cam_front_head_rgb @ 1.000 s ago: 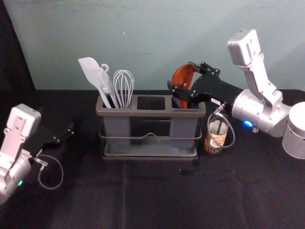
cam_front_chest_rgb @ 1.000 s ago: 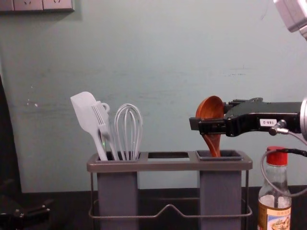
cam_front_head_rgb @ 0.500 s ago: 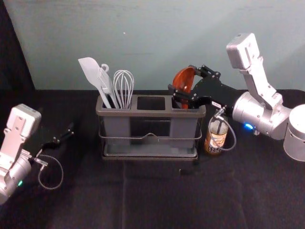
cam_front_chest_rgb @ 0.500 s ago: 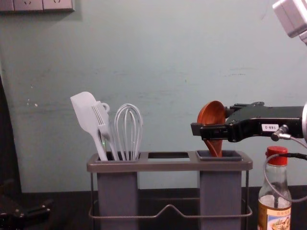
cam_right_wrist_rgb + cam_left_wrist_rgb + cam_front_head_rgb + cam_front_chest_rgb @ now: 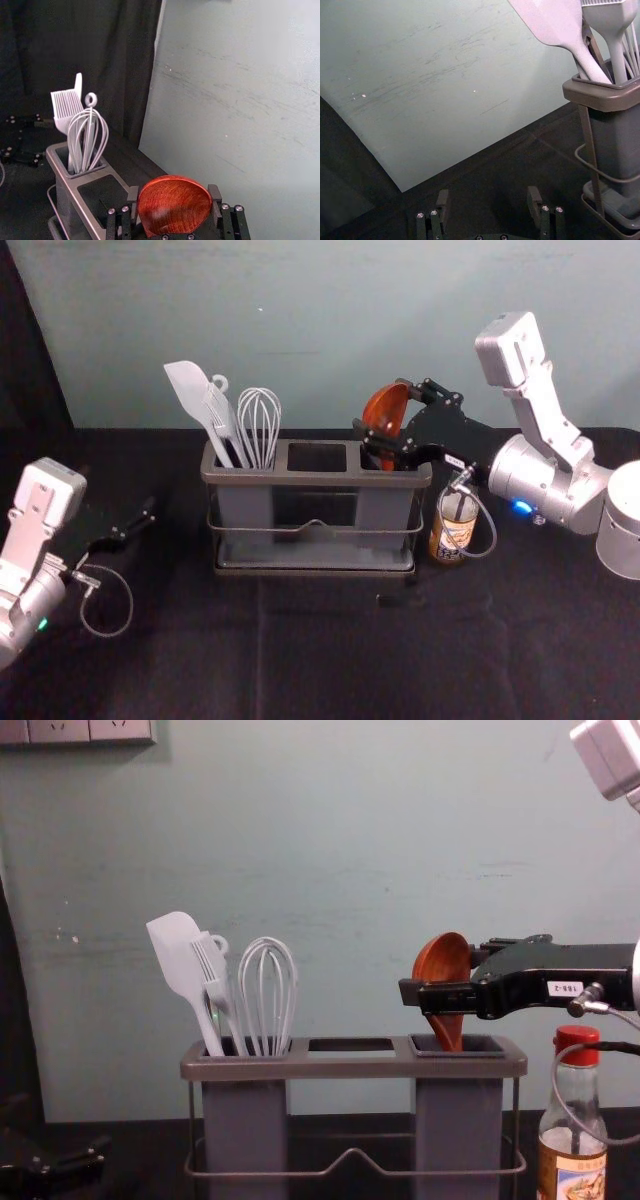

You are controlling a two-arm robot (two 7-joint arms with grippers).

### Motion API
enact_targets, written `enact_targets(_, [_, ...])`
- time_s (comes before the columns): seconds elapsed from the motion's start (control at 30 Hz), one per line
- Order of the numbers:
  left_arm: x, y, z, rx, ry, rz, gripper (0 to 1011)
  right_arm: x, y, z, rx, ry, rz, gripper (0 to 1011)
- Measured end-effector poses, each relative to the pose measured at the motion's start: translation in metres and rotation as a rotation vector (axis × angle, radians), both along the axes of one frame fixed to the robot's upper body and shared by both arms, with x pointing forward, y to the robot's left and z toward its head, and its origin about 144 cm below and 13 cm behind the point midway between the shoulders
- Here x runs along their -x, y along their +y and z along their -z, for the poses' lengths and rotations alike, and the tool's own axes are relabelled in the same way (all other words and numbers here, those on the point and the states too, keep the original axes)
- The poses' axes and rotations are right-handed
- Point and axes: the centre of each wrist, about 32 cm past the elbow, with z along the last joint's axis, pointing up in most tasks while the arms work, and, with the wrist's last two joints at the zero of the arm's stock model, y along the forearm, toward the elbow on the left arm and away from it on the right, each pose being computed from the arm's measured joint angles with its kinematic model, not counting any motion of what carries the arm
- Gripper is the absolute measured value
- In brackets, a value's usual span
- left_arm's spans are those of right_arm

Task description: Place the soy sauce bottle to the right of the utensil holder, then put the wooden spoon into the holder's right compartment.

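Gripping wooden spoon (image 5: 175, 205) with wide-set right end effector (image 5: 383, 410), handle in utensil holder's (image 5: 315, 479) right compartment (image 5: 458, 1115) | holder's left: open, empty left end effector (image 5: 148, 511) | holder's right: soy sauce bottle (image 5: 572, 1172)

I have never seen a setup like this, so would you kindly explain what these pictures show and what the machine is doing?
This is a two-armed robot. The head view looks down from its head, the chest view looks forward from lower down, and each wrist view comes from a camera on that arm.

On the dark surface stands a utensil holder. Its left compartment holds a spatula, a brush and a whisk. The soy sauce bottle stands to its right.

The right gripper grips the wooden spoon by its bowl, the handle pointing down into the right compartment. The left gripper is open and empty, left of the holder.
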Motion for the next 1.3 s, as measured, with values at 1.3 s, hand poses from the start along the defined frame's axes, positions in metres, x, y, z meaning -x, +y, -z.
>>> enact_targets(1.3, [0.000, 0.000, 0.000, 0.000, 0.000, 0.000, 1011, 0.048, 0.000, -0.003, -0.031, -0.117, 0.142, 1000])
